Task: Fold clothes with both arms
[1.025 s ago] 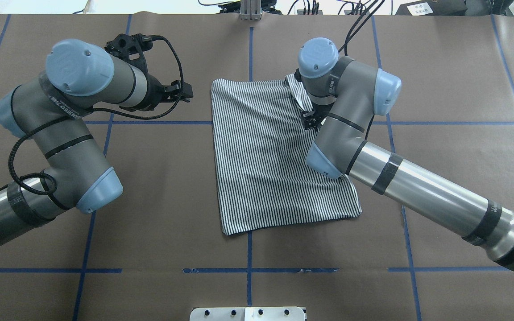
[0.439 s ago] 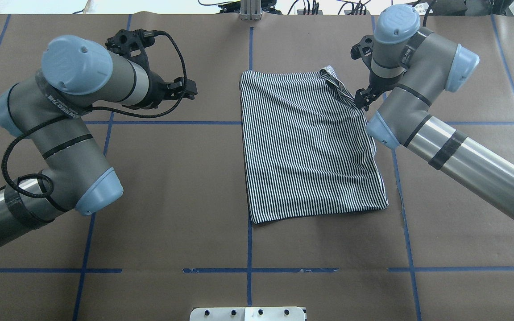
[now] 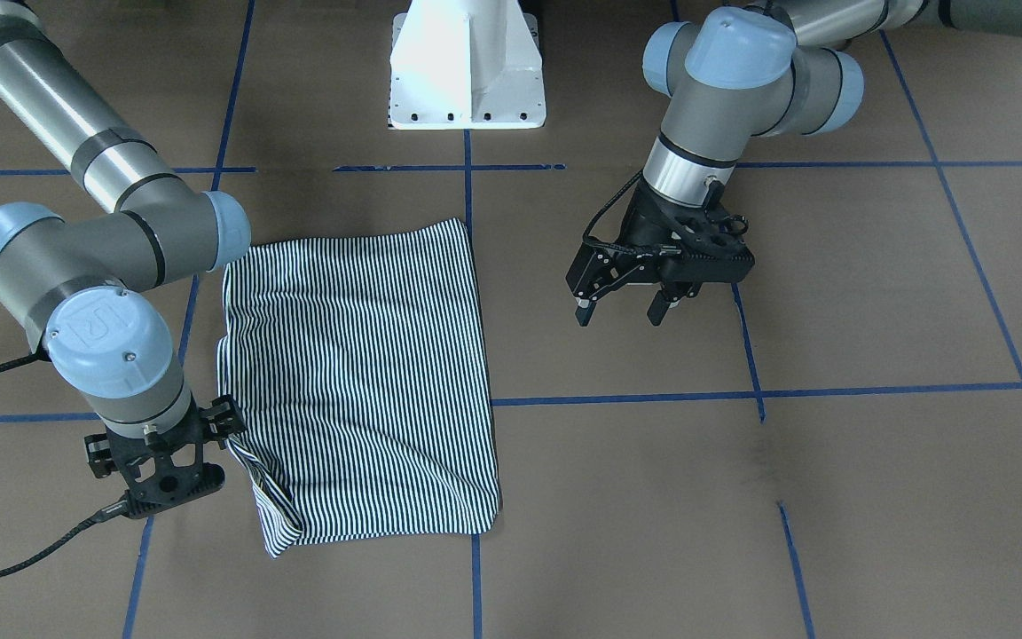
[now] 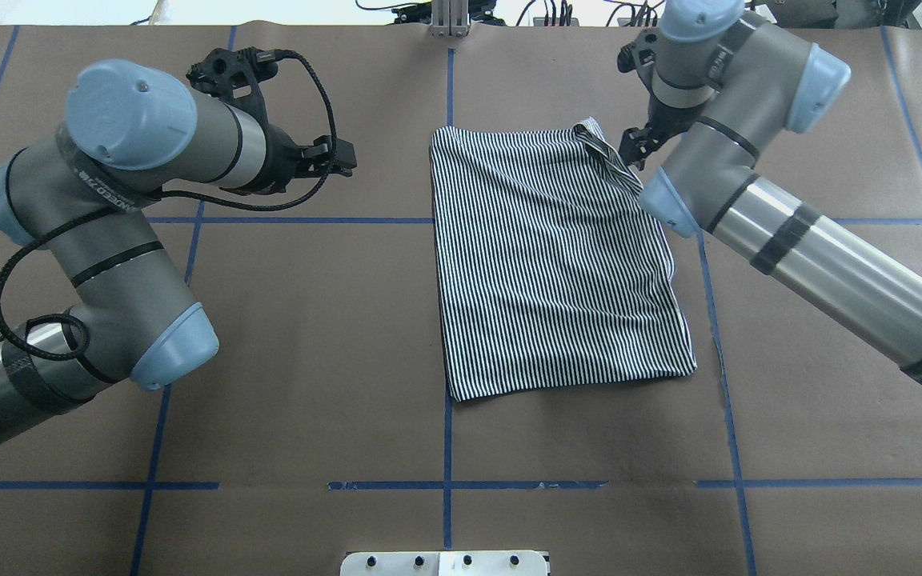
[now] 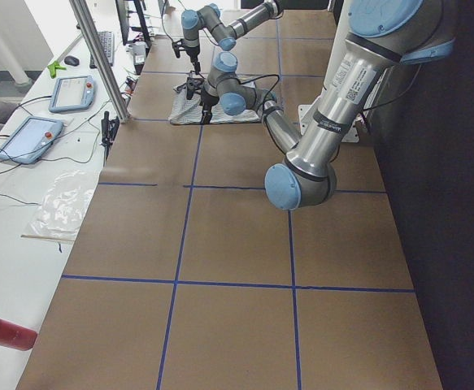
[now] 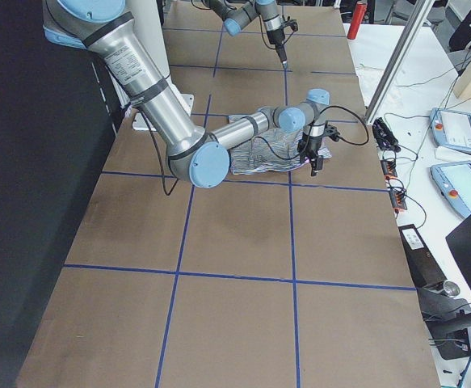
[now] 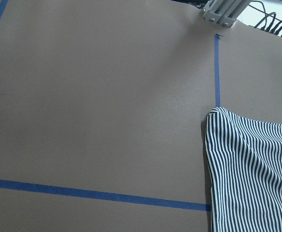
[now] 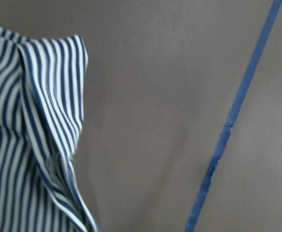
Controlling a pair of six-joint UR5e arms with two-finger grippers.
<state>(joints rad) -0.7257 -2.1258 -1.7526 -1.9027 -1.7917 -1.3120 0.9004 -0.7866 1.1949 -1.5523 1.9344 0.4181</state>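
The shirt (image 4: 549, 264) lies folded flat on the counter (image 4: 309, 360). The right gripper (image 4: 635, 149) hovers beside the shirt's loose far corner; its fingers stand wide open. The left gripper (image 3: 619, 312) hangs well apart, fingers spread. Next, probably, the right one grasps that corner for another fold.

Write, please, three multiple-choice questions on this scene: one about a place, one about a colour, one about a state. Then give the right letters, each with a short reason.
1. Where is the left gripper?
A) over the bare table, apart from the striped shirt
B) on the shirt's middle
C) beyond the table's edge

2. What colour are the tape lines on the table?
A) red
B) yellow
C) blue

3. How do the left gripper's jaws stand?
A) shut on the shirt
B) open, holding nothing
C) shut on a cable

Answers:
1 A: the front-facing view shows it over brown table, to the side of the shirt.
2 C: every line of the grid is blue.
3 B: its two fingers stand apart with nothing between them.
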